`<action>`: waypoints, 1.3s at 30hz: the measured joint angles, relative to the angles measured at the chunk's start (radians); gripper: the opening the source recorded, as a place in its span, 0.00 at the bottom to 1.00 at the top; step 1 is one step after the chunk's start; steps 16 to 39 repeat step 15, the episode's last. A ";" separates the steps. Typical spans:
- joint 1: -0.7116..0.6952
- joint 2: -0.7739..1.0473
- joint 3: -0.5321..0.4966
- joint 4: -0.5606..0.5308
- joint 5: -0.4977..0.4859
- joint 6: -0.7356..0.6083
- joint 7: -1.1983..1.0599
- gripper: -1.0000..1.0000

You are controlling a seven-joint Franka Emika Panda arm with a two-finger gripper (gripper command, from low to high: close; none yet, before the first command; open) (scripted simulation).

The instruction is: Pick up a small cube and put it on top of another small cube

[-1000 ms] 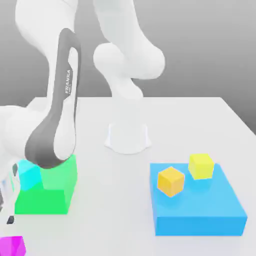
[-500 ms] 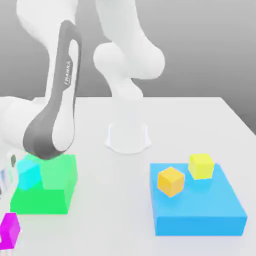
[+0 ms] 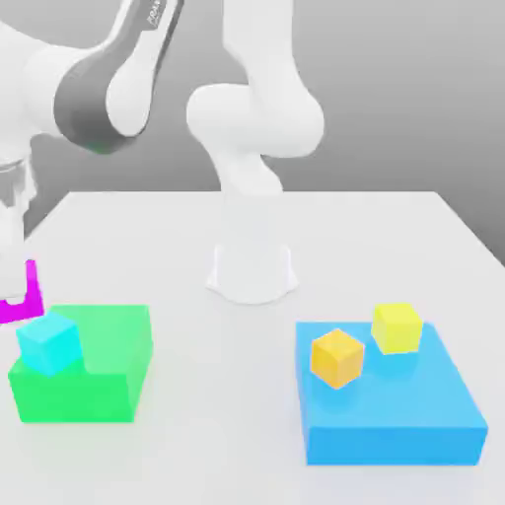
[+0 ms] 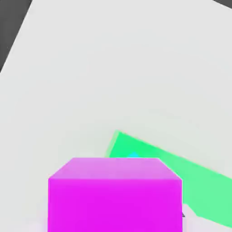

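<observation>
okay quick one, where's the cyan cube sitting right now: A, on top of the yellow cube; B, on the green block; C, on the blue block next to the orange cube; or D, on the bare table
B: the cyan cube rests on the green block at the exterior view's left, far from the blue block that carries the orange cube and the yellow cube.

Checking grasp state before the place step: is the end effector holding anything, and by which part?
The magenta cube is off the table, up at the end effector above the cyan cube, so it appears held. The contact spot on the cube can't be told.
</observation>
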 joint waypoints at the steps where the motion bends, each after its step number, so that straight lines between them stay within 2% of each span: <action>1: 0.001 0.011 -0.004 -0.015 0.009 0.026 -0.016 0.00; 4: 0.004 0.090 -0.009 -0.051 0.025 0.141 -0.038 0.00; 5: 0.004 0.105 -0.010 -0.057 0.028 0.163 -0.040 1.00; 11: 0.004 0.113 -0.010 -0.060 0.027 0.173 -0.040 1.00; 15: 0.000 0.021 -0.006 -0.029 0.011 0.050 -0.029 1.00; 39: 0.000 0.021 -0.006 -0.029 0.011 0.050 -0.029 1.00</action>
